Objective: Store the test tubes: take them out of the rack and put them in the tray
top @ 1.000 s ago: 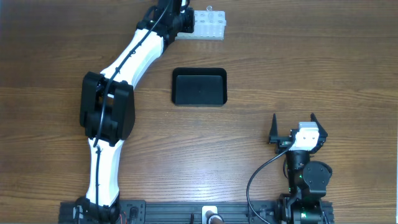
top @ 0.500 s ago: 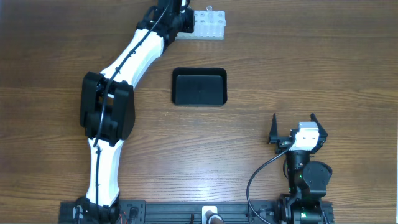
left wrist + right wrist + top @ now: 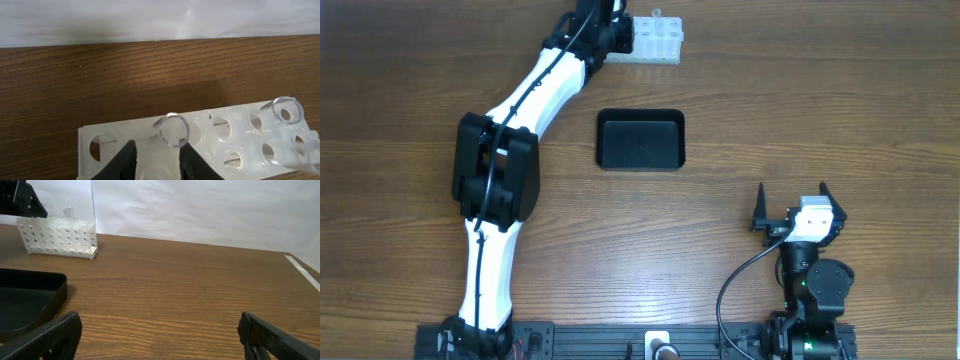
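A white test tube rack [image 3: 656, 40] stands at the table's far edge, and one clear tube [image 3: 656, 14] rises from its back row. My left gripper [image 3: 612, 24] is at the rack's left end. In the left wrist view, the left gripper [image 3: 157, 151] is part open around a clear test tube [image 3: 174, 130] directly over the rack [image 3: 220, 145]. A second tube [image 3: 287, 110] stands a few holes away. The black tray [image 3: 641, 139] lies at mid table. My right gripper [image 3: 790, 205] rests open near its base, holding nothing.
The right wrist view shows the tray's corner [image 3: 35, 297] close by and the rack [image 3: 57, 239] far off against a white wall. Bare wooden tabletop [image 3: 820, 110] stretches to the right of the tray and the rack.
The left arm's elbow has shifted slightly to the right, with its gripper still at the rack. The right arm has not moved.
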`<move>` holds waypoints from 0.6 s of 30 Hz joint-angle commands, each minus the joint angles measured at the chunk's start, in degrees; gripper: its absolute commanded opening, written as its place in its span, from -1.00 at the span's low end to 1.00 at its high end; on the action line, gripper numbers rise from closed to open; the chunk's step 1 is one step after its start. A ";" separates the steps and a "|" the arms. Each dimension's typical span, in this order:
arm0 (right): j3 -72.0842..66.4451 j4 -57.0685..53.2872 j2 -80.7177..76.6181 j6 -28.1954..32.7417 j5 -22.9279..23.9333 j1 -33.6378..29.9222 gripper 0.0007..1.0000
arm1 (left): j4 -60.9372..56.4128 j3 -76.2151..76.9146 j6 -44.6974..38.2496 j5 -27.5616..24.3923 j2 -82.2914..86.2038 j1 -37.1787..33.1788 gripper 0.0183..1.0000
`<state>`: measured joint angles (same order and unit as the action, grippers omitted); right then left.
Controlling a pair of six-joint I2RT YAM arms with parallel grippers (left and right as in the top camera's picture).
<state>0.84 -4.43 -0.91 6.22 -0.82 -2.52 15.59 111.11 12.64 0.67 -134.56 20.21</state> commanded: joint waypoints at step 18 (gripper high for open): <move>-0.52 0.09 0.63 -0.15 -0.66 0.37 0.98 | 0.02 1.27 -0.20 0.24 -1.31 0.59 -0.59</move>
<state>0.84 -4.43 -0.91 6.17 -0.82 -2.52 15.59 111.11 12.67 0.84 -134.58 20.25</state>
